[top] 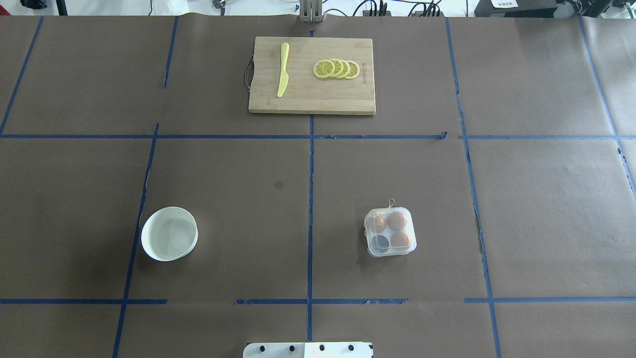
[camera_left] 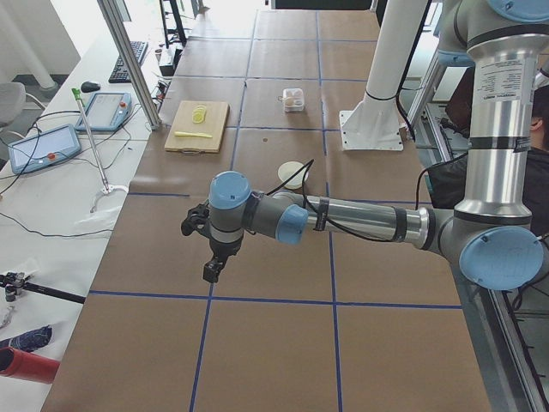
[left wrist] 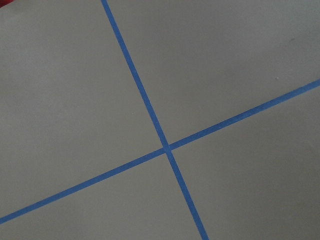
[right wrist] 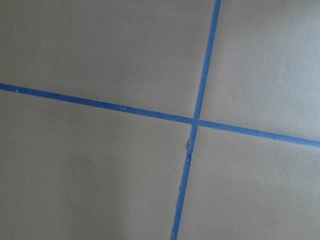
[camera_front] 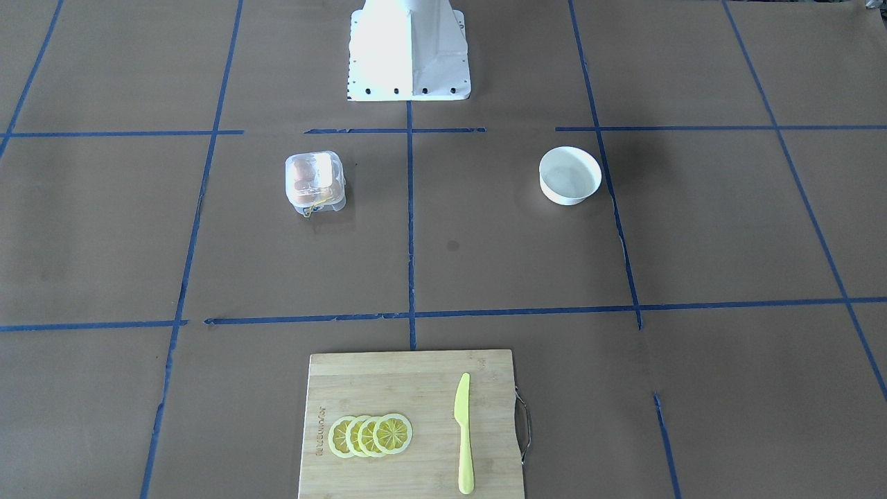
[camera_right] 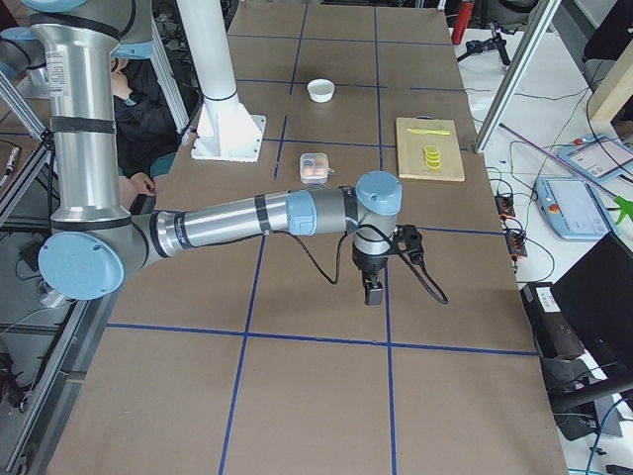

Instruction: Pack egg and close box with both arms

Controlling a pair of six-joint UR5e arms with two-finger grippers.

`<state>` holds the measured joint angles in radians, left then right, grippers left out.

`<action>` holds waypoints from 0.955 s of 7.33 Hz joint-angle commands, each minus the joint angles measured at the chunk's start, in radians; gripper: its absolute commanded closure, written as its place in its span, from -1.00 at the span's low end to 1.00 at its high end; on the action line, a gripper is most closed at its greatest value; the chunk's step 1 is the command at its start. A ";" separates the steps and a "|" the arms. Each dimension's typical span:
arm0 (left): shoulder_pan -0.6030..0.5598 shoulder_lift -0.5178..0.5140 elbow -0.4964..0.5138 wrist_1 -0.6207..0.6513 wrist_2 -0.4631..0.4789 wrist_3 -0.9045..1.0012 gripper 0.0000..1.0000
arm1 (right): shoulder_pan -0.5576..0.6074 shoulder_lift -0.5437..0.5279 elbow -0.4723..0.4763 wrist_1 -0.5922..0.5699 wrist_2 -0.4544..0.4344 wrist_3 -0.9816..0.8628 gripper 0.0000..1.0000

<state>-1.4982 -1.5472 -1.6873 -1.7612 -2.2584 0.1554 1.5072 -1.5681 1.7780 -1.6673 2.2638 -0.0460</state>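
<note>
Front-facing view: the clear plastic box (camera_front: 315,182), lid down, sits on brown paper (camera_front: 485,235), well left of a round white bowl (camera_front: 569,175).

Overhead: three smooth tan eggs (top: 397,220) fill three of its cells.

Side views: the left arm (camera_left: 360,219) and right arm (camera_right: 237,220) each stretch level, far from the box. The left gripper (camera_left: 213,268) and right gripper (camera_right: 373,290) point down; both are empty, but whether they are open or closed cannot be told.

The light was bright, even and diffuse, and shadows were faint: only soft dark smudges lay on the brown table (top: 546,199) beside the bowl (camera_front: 569,175) and the box (camera_front: 315,181). The white base block (camera_front: 409,52) was blown out by glare. Both wrist views looked flat, greyish and slightly soft, though the blue tape lines (left wrist: 150,115) were readable.
</note>
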 commanded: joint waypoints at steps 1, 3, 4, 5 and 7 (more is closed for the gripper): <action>0.000 0.010 0.041 0.067 -0.015 0.000 -1.00 | 0.008 -0.018 -0.072 0.052 -0.003 -0.012 -1.00; -0.028 -0.007 0.028 0.275 -0.029 -0.007 -1.00 | 0.008 -0.023 -0.092 0.061 0.037 -0.006 -1.00; -0.040 -0.004 0.031 0.298 -0.083 -0.010 -1.00 | 0.008 -0.023 -0.095 0.061 0.055 -0.006 -1.00; -0.042 -0.001 0.040 0.301 -0.130 -0.016 -1.00 | 0.010 -0.023 -0.097 0.058 0.057 -0.006 -1.00; -0.042 -0.007 0.029 0.304 -0.162 -0.182 -1.00 | 0.025 -0.026 -0.098 0.052 0.059 -0.006 -1.00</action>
<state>-1.5391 -1.5516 -1.6521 -1.4613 -2.4018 0.0572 1.5219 -1.5922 1.6815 -1.6123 2.3199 -0.0522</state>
